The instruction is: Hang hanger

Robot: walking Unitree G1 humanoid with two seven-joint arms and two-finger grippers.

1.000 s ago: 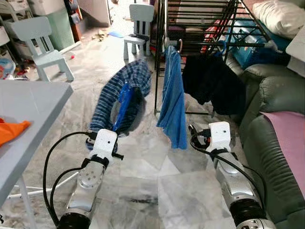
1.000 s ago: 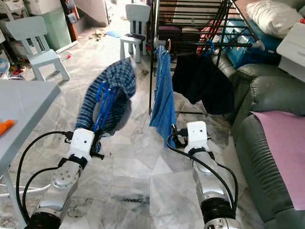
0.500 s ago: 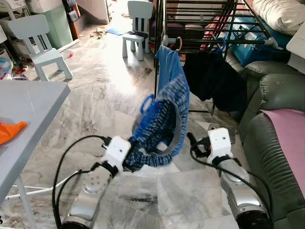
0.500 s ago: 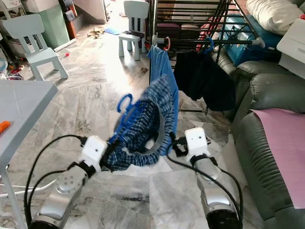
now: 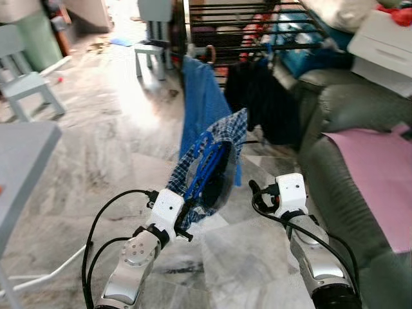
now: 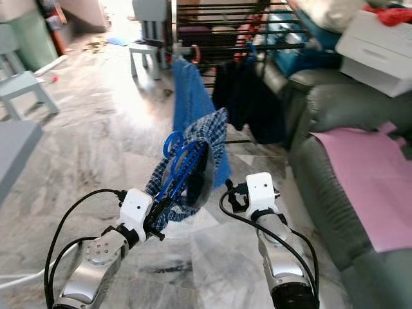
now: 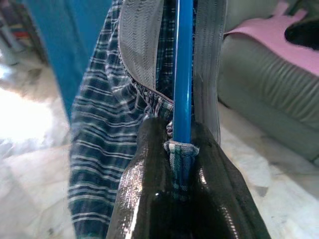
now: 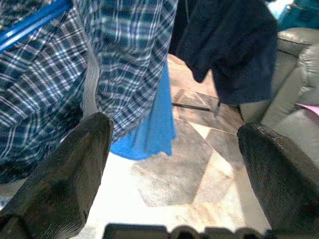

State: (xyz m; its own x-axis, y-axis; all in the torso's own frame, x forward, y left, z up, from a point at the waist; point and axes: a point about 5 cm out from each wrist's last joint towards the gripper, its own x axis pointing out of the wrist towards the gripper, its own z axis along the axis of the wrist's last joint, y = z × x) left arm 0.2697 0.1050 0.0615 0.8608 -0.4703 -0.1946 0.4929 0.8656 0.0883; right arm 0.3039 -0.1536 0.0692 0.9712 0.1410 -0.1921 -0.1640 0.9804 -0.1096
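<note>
A blue plastic hanger [image 5: 205, 168] carries a blue plaid garment [image 5: 222, 135] with a grey waistband. My left gripper [image 5: 183, 222] is shut on the hanger's bar [image 7: 183, 74] and a fold of the plaid cloth, holding them upright over the floor. The black drying rack [image 5: 251, 26] stands just beyond, with a blue cloth [image 5: 201, 103] and a black garment [image 5: 264, 96] hanging from it. The plaid garment overlaps the blue cloth. My right gripper [image 5: 254, 190] is open beside the plaid garment [image 8: 124, 59], nothing between its fingers [image 8: 65, 174].
A grey-green sofa [image 5: 360, 212] with a pink cloth [image 5: 376, 167] runs along the right. A grey table corner [image 5: 19, 154] is at the left. Two small pale chairs [image 5: 26, 71] stand further back on the marble floor. A white box [image 5: 386, 45] sits at the upper right.
The view has turned to the right. My left gripper has swung the hanger and plaid garment rightward from over the open floor to in front of the hanging blue cloth. The right gripper stays open.
</note>
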